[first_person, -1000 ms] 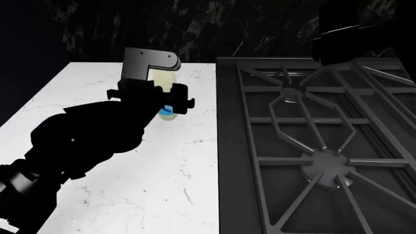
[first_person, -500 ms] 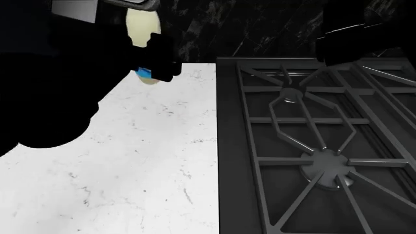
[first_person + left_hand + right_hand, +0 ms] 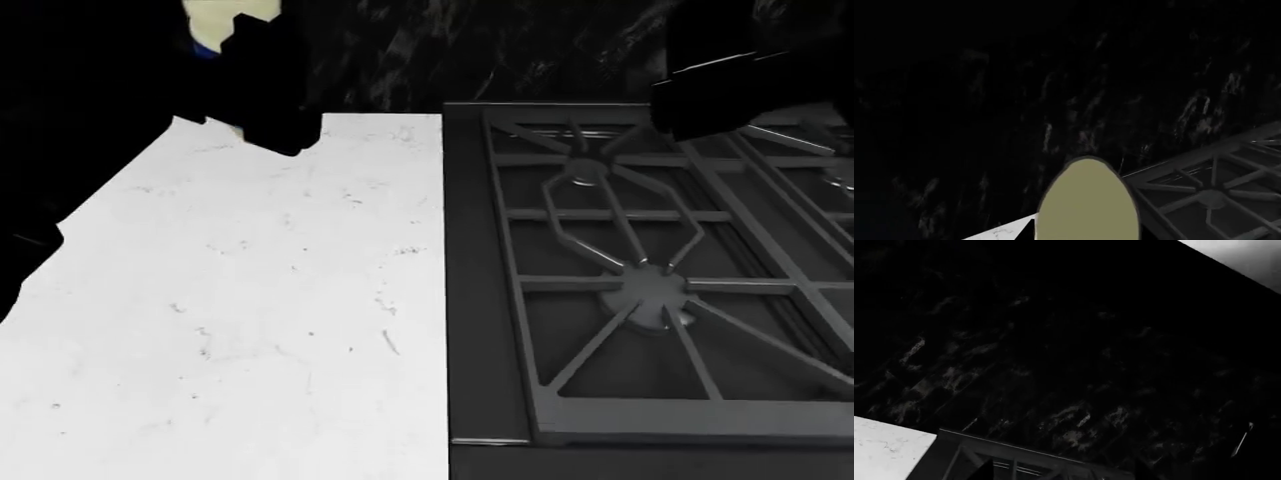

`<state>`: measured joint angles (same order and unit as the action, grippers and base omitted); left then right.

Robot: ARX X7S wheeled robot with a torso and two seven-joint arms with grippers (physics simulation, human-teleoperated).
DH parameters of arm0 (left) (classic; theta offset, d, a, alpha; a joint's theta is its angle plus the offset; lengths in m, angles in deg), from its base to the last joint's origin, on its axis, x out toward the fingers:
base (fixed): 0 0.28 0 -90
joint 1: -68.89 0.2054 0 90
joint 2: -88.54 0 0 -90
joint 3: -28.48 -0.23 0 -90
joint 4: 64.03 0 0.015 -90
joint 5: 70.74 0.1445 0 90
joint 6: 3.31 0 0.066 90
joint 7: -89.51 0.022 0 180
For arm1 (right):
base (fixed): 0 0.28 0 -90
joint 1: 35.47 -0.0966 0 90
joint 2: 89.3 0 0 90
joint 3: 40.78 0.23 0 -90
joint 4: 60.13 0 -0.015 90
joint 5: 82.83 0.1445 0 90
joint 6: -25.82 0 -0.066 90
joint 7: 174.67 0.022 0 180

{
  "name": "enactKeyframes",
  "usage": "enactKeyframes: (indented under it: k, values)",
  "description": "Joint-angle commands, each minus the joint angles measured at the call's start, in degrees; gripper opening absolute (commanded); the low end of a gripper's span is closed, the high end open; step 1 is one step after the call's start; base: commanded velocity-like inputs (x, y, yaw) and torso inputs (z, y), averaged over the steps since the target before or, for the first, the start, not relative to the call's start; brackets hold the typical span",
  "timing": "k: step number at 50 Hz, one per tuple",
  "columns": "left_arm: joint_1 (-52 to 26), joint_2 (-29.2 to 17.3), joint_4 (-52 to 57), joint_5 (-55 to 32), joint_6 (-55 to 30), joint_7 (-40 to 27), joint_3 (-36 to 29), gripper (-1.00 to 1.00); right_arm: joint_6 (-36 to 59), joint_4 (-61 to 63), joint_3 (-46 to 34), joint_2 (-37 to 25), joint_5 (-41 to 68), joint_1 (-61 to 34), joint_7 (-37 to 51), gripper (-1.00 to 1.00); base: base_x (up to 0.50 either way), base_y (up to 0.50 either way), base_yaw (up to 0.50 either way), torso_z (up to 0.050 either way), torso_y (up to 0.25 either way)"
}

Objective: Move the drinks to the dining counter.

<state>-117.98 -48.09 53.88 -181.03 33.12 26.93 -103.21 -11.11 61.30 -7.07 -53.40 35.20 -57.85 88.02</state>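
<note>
We see the left gripper [image 3: 254,95] raised at the far left corner of the head view, a black mass whose shape is hard to read against the dark wall. Above it shows the cream bottle [image 3: 220,15], a pale patch with a sliver of blue at its edge, lifted clear of the white desk [image 3: 267,300] and cut off by the top of the picture. In the left wrist view the same cream bottle [image 3: 1087,205] fills the near field as a rounded pale shape right at the camera, with the dark veined wall [image 3: 1054,90] behind it and a corner of the stove grate [image 3: 1207,195] off to one side. The fingers themselves are lost in shadow, but they appear to be clenched on the bottle, since it hangs in the air with the arm.

The white desk lies bare of drinks where we can see it, and it meets the black cooktop [image 3: 641,290] along a straight edge. The cooktop's grey grate spans two burners.

The right gripper [image 3: 734,95] shows only as a dark block over the far side of the cooktop. Its wrist view shows the wall, a strip of grate, a corner of the white desk and a pale surface at the upper right, so we cannot tell whether its fingers are released or clenched.
</note>
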Motion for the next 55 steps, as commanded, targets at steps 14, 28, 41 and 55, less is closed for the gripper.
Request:
enactKeyframes:
  k: [14,28,41,55]
  values:
    - [-0.24,-2.21,2.16,-1.09,0.92,-1.43,1.48,-1.00,-0.75,0.54,-0.36,-0.03,0.27,0.23,-0.15,1.00,-0.50,-0.01,0.00,0.000,0.000]
    - [-0.55,-2.24,2.18,-1.22,1.17,-1.26,1.68,-1.00,-1.80,1.16,-0.28,-0.62,-0.37,1.24,-1.07,1.00,-0.50,-0.01,0.00,0.000,0.000]
    - [0.61,-2.05,1.93,0.26,1.45,-0.09,1.50,-1.00,-2.61,1.39,-0.60,-0.72,-1.51,2.44,-2.05,1.00,-0.50,-0.01,0.00,0.000,0.000]
    - [0.76,-1.69,1.82,0.52,1.63,-0.01,1.27,-1.00,-3.09,1.55,-0.63,-0.73,-1.85,2.83,-2.80,1.00,-0.50,-0.01,0.00,0.000,0.000]
